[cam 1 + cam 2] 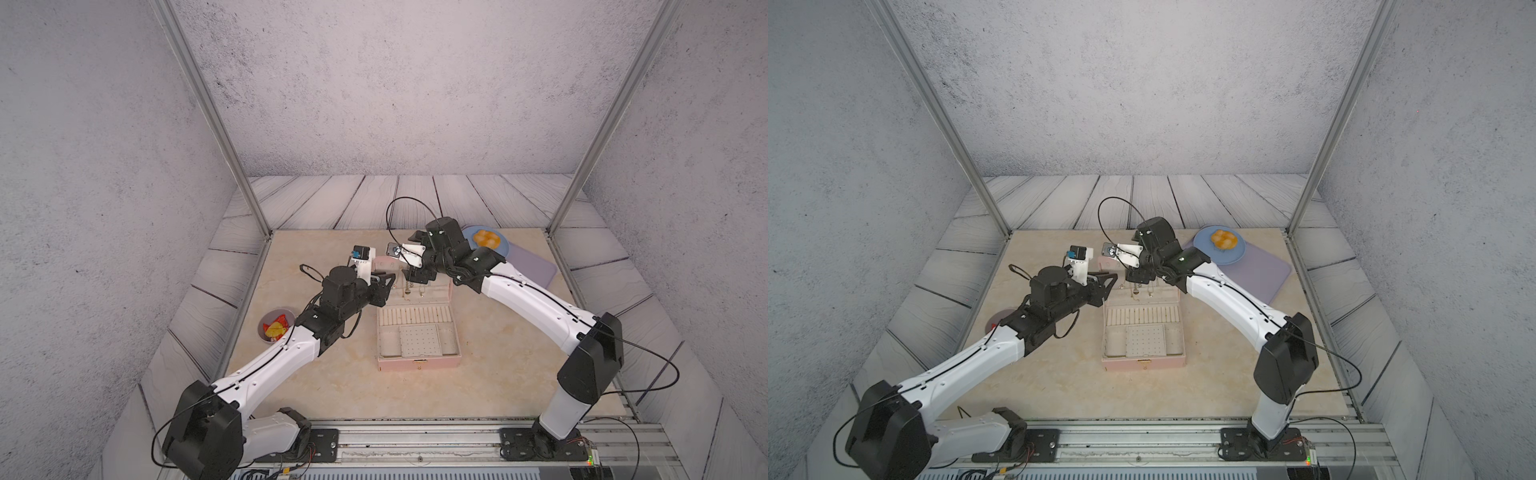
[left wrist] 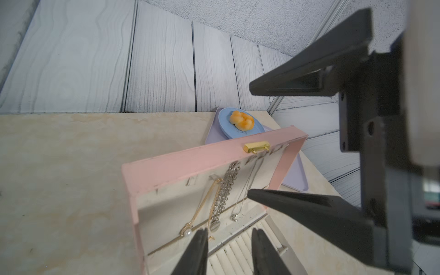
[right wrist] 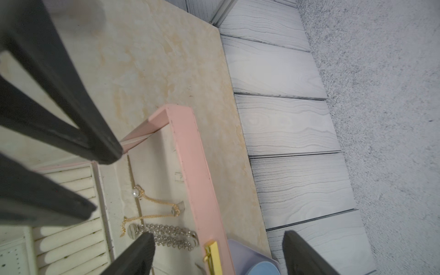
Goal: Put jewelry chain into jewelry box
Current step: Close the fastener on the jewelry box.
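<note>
A blue plate [image 1: 500,248] carrying a golden bun [image 1: 485,237] sat on a lavender tray [image 1: 536,270] at the far right corner of the tabletop [image 1: 332,386]. A grey bowl [image 1: 279,309] of snack packets stood at the left edge. Both were well apart from the work.

The jewelry box [image 1: 417,362] lay open near the middle of the tabletop, its lid [image 2: 190,164] upright on the side toward the far edge. Inside the lid, a thick silver chain [image 2: 226,188] hung right against the jewelry chain [image 2: 204,204], crowding it, with a thin silver necklace [image 2: 234,217] just beyond.

The jewelry chain hung from a hook on the lid's cream lining, its pearl pendant low, near the hinge. The left gripper [image 2: 228,232] was released, fingers parted with nothing between them. The fingertips were up in front of the lid, well clear of the pendant.

The right gripper [image 3: 217,234] gaped wide and empty, the lid's top edge between its fingers near the gold clasp [image 2: 256,147], apart from the jewelry chain.
</note>
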`<action>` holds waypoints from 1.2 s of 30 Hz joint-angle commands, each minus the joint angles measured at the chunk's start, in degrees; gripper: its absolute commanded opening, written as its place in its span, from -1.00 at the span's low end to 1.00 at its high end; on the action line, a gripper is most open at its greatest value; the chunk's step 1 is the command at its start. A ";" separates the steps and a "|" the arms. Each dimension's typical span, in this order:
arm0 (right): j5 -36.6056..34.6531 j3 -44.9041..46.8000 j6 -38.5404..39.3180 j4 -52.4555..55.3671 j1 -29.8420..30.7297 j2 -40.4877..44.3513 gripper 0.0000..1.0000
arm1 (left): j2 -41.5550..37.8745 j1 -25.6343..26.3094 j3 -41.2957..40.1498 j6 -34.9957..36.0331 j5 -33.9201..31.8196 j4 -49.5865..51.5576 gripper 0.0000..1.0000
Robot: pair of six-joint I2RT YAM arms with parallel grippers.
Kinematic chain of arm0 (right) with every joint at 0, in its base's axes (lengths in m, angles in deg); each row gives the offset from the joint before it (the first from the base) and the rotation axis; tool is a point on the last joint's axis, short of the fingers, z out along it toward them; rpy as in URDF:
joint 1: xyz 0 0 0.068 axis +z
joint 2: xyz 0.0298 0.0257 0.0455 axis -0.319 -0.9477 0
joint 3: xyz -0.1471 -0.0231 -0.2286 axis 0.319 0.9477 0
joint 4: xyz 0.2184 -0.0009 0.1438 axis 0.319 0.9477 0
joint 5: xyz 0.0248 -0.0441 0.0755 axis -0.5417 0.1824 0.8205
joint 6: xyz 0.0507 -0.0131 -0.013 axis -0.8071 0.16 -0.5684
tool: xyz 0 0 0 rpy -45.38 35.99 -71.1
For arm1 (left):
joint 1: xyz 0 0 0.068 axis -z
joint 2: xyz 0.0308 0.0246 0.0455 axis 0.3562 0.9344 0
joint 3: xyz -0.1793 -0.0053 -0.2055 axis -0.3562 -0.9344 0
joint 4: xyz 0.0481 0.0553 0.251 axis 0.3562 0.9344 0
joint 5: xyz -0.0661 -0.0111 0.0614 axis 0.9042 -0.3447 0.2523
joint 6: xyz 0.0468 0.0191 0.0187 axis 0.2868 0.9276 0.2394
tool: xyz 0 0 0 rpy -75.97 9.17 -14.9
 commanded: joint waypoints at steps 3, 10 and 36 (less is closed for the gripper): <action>3.07 -5.38 3.73 8.11 -0.15 -3.36 0.81 | -5.35 -2.23 -6.49 -1.93 0.33 3.08 -0.13; 1.71 -9.88 6.28 11.78 0.05 -7.44 0.77 | -6.88 -3.51 -12.89 -5.81 3.71 3.15 0.08; -2.07 -16.53 8.47 14.59 0.78 -13.94 -0.38 | -1.22 -3.55 -15.00 -4.73 4.43 4.58 0.12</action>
